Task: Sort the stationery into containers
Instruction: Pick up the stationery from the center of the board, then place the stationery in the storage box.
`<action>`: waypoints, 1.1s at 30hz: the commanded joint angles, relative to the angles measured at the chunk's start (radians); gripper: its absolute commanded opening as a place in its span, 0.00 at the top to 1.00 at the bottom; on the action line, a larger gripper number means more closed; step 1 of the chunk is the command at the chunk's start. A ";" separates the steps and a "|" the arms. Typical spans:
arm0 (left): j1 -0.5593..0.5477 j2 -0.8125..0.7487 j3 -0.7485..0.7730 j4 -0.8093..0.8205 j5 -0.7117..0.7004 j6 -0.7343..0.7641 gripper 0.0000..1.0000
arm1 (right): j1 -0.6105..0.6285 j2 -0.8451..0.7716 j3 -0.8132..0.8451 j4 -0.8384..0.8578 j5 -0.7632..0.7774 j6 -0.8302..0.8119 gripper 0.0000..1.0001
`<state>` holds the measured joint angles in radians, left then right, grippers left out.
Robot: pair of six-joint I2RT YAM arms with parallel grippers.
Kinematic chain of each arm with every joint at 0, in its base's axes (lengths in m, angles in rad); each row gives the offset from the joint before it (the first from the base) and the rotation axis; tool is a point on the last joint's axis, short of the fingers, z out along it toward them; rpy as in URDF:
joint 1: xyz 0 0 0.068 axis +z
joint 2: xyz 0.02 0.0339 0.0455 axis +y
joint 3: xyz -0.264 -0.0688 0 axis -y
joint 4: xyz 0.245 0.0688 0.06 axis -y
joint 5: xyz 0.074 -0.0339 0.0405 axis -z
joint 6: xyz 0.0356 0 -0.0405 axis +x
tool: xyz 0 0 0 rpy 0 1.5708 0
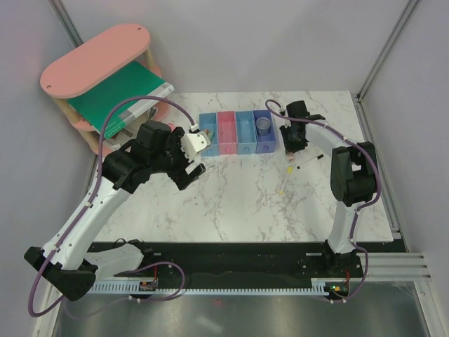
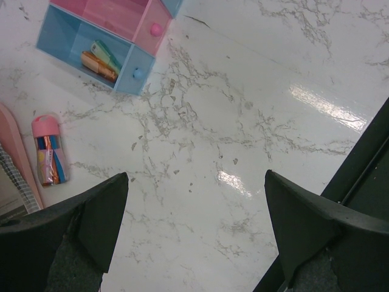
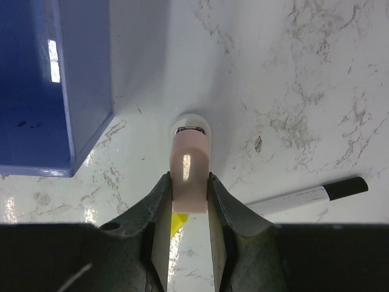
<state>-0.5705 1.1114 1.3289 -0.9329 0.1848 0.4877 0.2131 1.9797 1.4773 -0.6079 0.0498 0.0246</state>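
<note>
Glossy white marble-veined tabletop (image 1: 231, 203), boxed in by plain grey walls. Beyond the left claw, in the far left corner, a pink oval-topped wooden shelf (image 1: 95, 60) with a large green book (image 1: 119, 95) under its top.

Clenched in the right claw (image 3: 189, 182): a pale pink stubby plastic cylinder (image 3: 189, 164), smooth, with its white-rimmed far end pointing at the marble. Just left of that claw, the shiny wall of the dark blue square plastic bin (image 3: 55, 85); from above, a silvery round tin (image 1: 263, 125) inside it. To the claw's right, flat on the marble, a thin black-and-white pen (image 3: 304, 198). Beneath the fingers, a sliver of yellow stick (image 3: 176, 224).

Left claw (image 2: 194, 182) spread wide, gripping nothing, over bare marble. Ahead of it, a light blue open-topped bin (image 2: 55, 39) holding an orange crayon-like stick (image 2: 97, 66) and a mint-green capsule (image 2: 104, 53), joined to the pink bin (image 2: 121, 15). Nearer, lying on the table, a clear little tube with a pink cap (image 2: 48, 149), coloured sticks inside.
</note>
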 commanded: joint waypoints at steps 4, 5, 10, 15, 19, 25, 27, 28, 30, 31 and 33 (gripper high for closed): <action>0.006 -0.033 -0.036 0.016 -0.002 0.015 0.00 | -0.003 -0.070 0.123 -0.039 0.012 -0.018 0.85; 0.006 -0.033 -0.042 0.017 -0.002 0.015 0.00 | -0.003 -0.076 0.136 -0.053 0.004 -0.017 0.85; 0.011 -0.038 -0.043 0.016 0.001 0.012 0.00 | -0.001 -0.081 0.264 -0.098 -0.022 -0.018 0.85; 0.014 -0.041 -0.037 0.016 -0.001 0.012 0.00 | 0.006 -0.062 0.363 -0.118 -0.028 -0.017 0.85; 0.015 -0.042 -0.039 0.014 -0.005 0.015 0.00 | 0.032 -0.032 0.409 -0.116 -0.039 -0.017 0.85; 0.018 -0.047 -0.042 0.011 -0.011 0.020 0.00 | 0.097 0.019 0.452 -0.116 -0.047 -0.074 0.85; 0.020 -0.048 -0.043 0.009 -0.011 0.022 0.00 | 0.115 0.042 0.463 -0.113 -0.047 -0.078 0.85; 0.020 -0.050 -0.045 0.009 -0.010 0.022 0.00 | 0.121 0.050 0.477 -0.115 -0.048 -0.080 0.85; 0.023 -0.050 -0.046 0.008 -0.010 0.022 0.00 | 0.129 0.074 0.489 -0.115 -0.047 -0.081 0.85; 0.023 -0.051 -0.048 0.006 -0.010 0.022 0.00 | 0.132 0.082 0.495 -0.118 -0.047 -0.081 0.85; 0.024 -0.053 -0.050 0.006 -0.010 0.023 0.00 | 0.135 0.102 0.497 -0.118 -0.048 -0.084 0.85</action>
<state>-0.5556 1.0824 1.2846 -0.9363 0.1837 0.4881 0.3473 2.0460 1.9236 -0.7258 0.0048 -0.0422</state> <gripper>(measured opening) 0.994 0.327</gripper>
